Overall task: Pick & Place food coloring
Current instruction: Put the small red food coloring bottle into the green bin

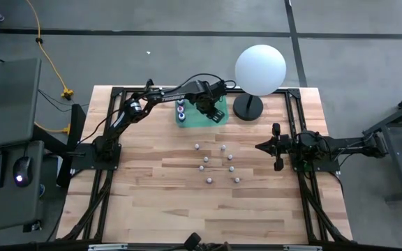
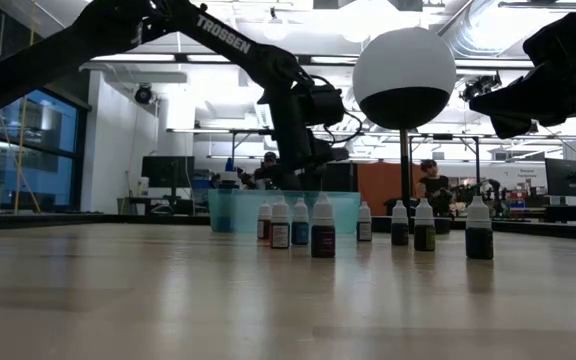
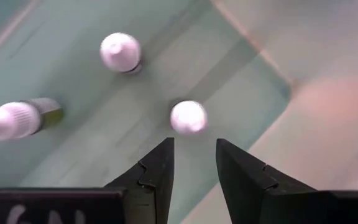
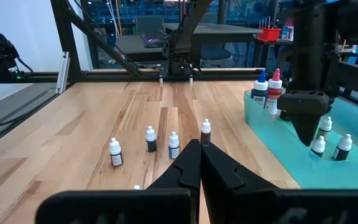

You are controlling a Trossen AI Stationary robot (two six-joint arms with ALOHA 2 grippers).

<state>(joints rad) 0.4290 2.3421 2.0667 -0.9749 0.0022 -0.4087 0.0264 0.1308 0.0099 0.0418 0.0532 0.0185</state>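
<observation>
Left gripper (image 3: 194,165): hung over teal bin (image 1: 218,117), fingers slightly parted, empty.
Right gripper (image 4: 199,163): closed, idle at right.
Risk: toppling binned dropper bottle (image 3: 188,117) below while lifting away.

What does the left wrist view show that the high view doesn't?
Left wrist only: the left gripper open and empty right above the tray floor, with three bottles upright.
High only: the bottles left on the table, the right gripper parked beside them, the white sphere.
Both: tray and left gripper.
</observation>
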